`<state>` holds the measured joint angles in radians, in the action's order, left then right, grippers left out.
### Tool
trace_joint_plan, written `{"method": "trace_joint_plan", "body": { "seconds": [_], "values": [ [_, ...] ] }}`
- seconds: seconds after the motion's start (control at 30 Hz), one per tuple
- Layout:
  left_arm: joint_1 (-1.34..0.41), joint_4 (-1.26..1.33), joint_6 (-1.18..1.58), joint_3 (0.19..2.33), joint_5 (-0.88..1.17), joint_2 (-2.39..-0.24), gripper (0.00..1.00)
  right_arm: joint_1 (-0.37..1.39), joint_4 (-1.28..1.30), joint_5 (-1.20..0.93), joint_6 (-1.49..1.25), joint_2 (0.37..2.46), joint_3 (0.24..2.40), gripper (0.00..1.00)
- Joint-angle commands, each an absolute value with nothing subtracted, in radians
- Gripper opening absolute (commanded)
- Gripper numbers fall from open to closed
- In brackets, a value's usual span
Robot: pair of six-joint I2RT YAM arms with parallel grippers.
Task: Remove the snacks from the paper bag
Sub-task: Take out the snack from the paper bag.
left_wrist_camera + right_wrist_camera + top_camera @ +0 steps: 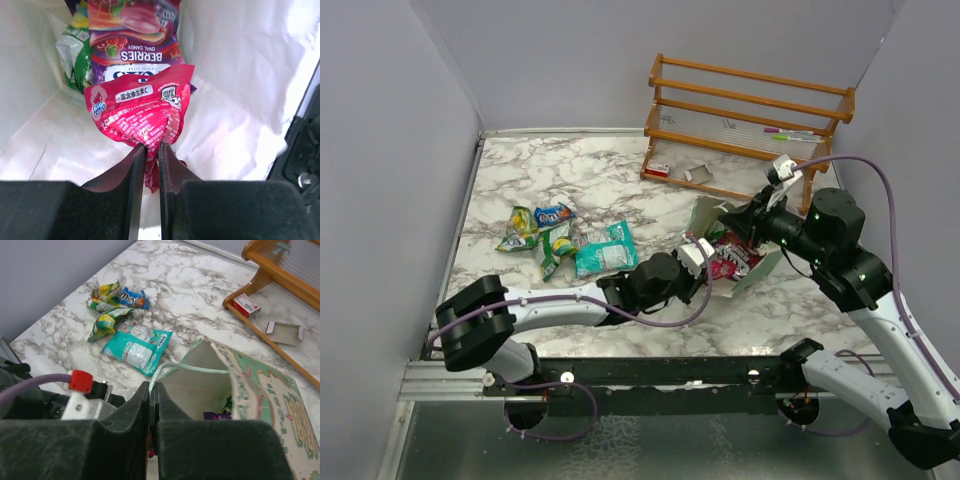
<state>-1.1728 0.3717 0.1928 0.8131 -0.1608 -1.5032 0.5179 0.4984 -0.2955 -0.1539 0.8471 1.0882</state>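
**Red packet's pinched, bag's held open: you're mid-pull**

Your left end effector is reaching into the paper bag, clamped tight on the crumpled body of a red packet. That's a decent spot, since the bunched-up wrapper gives the flat pads something to bite. Just past the red packet, deeper in, sit a purple berries packet and a green packet, so you've got at least two more trips.

Your right end effector is closed too, and it looks like it's nipping the string handle. My guess is it's there to hold the mouth up and stop the bag sliding.

A teal packet, a yellow-green packet and a blue packet already lie on the tabletop, to the left of it and well clear of the bag.
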Motion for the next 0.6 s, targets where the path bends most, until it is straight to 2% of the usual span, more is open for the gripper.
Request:
{"method": "trace_joint_plan", "body": {
  "seconds": [0.0,0.37,0.57],
  "values": [
    [-1.174,0.312,0.212,0.803,-0.128,-1.411,0.00,0.523,0.432,-0.207,-0.159,0.826,1.067,0.03],
    [-1.173,0.086,0.147,0.838,-0.234,-1.072,0.00,0.523,0.411,-0.107,-0.140,0.774,0.999,0.03],
    [-1.174,0.024,0.129,0.870,-0.472,-0.979,0.00,0.523,0.403,-0.118,-0.123,0.752,0.971,0.03]
  ]
}}
